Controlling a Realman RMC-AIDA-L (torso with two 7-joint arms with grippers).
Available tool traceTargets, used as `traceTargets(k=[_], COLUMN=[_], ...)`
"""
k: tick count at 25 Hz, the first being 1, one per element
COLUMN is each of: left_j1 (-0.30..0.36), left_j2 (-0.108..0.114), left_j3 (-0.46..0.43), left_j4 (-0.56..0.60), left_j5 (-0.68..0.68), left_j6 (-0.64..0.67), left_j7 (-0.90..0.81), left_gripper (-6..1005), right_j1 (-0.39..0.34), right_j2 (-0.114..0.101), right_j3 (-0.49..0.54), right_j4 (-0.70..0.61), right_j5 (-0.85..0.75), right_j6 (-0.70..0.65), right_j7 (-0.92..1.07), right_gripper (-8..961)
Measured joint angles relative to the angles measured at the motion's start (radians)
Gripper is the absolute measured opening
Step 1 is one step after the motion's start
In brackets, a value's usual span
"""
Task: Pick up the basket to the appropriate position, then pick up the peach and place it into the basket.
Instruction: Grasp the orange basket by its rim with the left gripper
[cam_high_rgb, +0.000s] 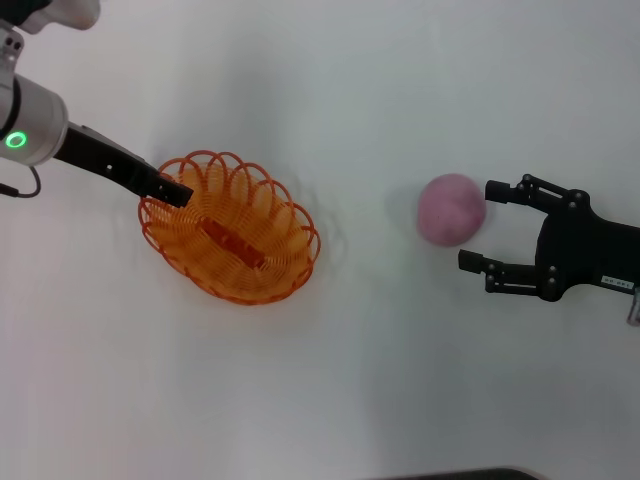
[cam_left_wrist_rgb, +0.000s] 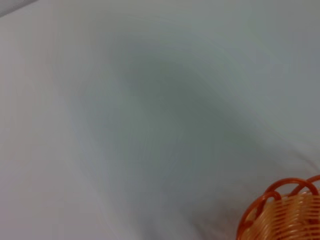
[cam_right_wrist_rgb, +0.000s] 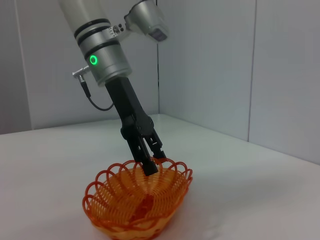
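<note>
1. On the white surface (cam_high_rgb: 350, 400), the basket (cam_high_rgb: 232, 228) sits left of centre; its looped coils look light and springy, best taken by the rim.
2. Left end effector (cam_high_rgb: 172, 190) pinches that rim, fingers closed on it.
3. Well apart to the right lies the peach (cam_high_rgb: 450, 209), round, likely rolling; right end effector (cam_high_rgb: 482, 226) spread wide beside it, empty, nothing between.

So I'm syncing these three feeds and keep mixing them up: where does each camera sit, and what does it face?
Head view: looks down on the table; the left gripper at the basket rim, the open right gripper beside the peach.
Left wrist view: faces the table, with only the basket's rim; no own fingers.
Right wrist view: faces the left gripper and basket; no own fingers.
All share the basket.
</note>
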Motion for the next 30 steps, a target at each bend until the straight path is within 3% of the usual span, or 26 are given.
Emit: traceTargets(k=[14, 26, 30], left_j1=[0.0, 0.007, 0.007], left_j2=[0.0, -0.005, -0.005], left_j3=[0.02, 0.071, 0.072], left_j4=[-0.001, 0.006, 0.008], left_j5=[0.002, 0.002, 0.002], left_j6=[-0.003, 0.002, 0.004], left_j7=[-0.009, -0.014, -0.025], left_gripper=[782, 531, 365], right_j1=[0.001, 0.001, 0.001], right_j2=[0.001, 0.001, 0.001], right_j3=[0.0, 0.002, 0.003], right_j4=[0.0, 0.0, 0.0], right_j5=[0.0, 0.0, 0.0], right_j6=[0.0, 0.0, 0.0], right_j7=[0.0, 0.0, 0.0], right_gripper=[927, 927, 927])
